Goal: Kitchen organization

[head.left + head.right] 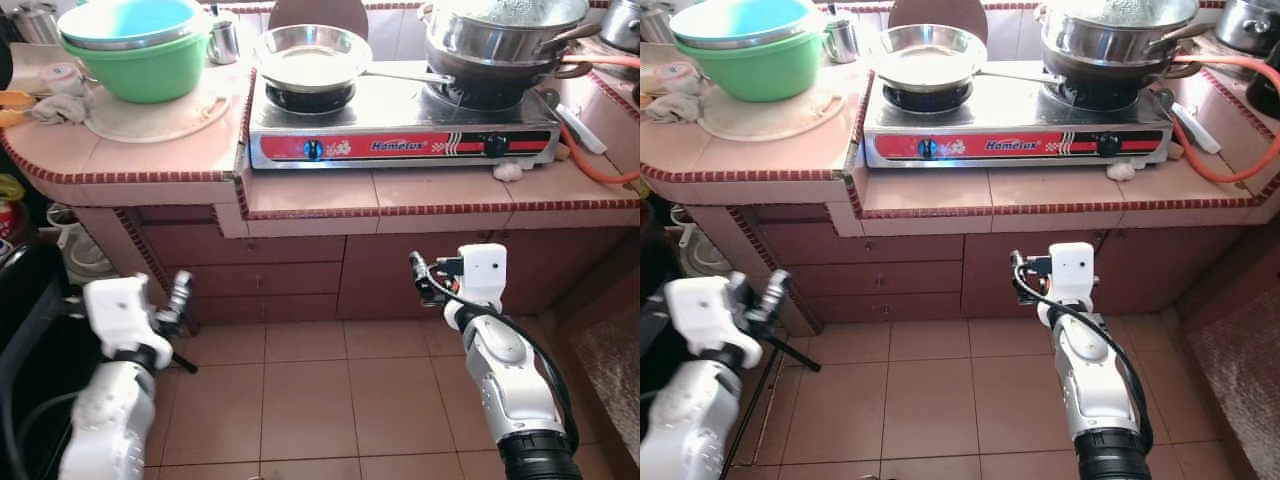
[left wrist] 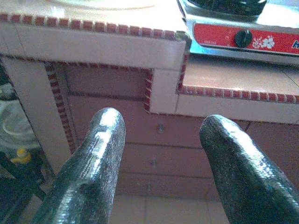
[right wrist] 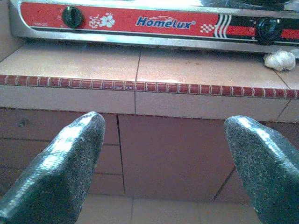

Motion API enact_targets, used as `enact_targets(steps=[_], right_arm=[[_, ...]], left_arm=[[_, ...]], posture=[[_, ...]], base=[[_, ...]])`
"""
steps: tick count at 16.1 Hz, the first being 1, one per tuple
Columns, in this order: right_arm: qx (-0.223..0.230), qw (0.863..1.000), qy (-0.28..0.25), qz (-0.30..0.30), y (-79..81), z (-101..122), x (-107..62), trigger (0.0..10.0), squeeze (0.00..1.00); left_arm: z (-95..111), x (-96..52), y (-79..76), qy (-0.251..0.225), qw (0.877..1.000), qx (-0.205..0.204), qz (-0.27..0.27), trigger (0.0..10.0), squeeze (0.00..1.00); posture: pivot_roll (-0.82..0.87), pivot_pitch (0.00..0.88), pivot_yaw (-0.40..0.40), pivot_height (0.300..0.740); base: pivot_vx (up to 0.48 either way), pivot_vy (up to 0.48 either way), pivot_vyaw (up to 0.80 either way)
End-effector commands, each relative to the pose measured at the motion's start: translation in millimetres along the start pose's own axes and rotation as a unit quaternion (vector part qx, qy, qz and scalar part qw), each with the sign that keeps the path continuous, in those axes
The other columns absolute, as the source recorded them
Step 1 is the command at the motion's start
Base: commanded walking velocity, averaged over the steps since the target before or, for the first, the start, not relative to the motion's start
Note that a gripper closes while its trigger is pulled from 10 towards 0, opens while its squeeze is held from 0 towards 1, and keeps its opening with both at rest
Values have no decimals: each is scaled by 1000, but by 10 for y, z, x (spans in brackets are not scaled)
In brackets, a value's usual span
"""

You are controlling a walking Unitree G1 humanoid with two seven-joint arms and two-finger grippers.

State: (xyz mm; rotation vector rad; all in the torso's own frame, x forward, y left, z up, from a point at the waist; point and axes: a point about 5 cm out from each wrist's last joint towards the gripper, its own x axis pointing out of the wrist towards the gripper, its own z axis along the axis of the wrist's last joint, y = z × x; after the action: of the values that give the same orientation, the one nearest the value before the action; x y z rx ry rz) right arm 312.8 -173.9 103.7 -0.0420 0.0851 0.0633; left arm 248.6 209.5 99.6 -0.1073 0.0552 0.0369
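Observation:
A red and steel two-burner gas stove (image 1: 400, 128) stands on the pink tiled counter (image 1: 130, 160). An empty steel frying pan (image 1: 310, 55) sits on its left burner, and stacked steel pots (image 1: 500, 35) on its right one. To the left, a green bowl (image 1: 150, 65) holding a blue bowl (image 1: 130, 18) rests on a round board, with a steel cup (image 1: 223, 40) behind it. Both grippers hang below counter height, facing the drawers. My left gripper (image 1: 178, 300) is open and holds nothing. My right gripper (image 1: 422, 275) is open too, below the stove's front edge.
A garlic bulb (image 3: 279, 59) lies on the counter by the stove's right front corner. An orange gas hose (image 1: 605, 170) loops at the right. Drawers (image 1: 260, 275) fill the left part of the cabinet front. Clutter and a dark object stand at the far left on the tiled floor (image 1: 300, 400).

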Motion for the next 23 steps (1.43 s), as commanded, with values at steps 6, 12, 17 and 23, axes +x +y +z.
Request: enact_targets(steps=[6,12,17,23], right_arm=[[11,999,-25,-20,-24,86,0,10000,0],[-12,997,-38,-63,-302,172,-117,10000,0],[-6,997,-50,-63,-258,186,-84,10000,0],[7,998,-60,-18,-13,282,176,10000,0]], left_arm=[[18,21,98,5,999,36,13,10000,0],[-5,97,158,10,999,48,23,10000,0],[73,255,-41,-19,999,46,0,10000,0],[194,352,9,-63,995,71,40,10000,0]], posture=[[-83,129,55,740],[-190,115,38,740],[-188,49,65,740],[-122,0,39,740]], base=[[0,0,0],[0,0,0],[0,0,0],[0,0,0]])
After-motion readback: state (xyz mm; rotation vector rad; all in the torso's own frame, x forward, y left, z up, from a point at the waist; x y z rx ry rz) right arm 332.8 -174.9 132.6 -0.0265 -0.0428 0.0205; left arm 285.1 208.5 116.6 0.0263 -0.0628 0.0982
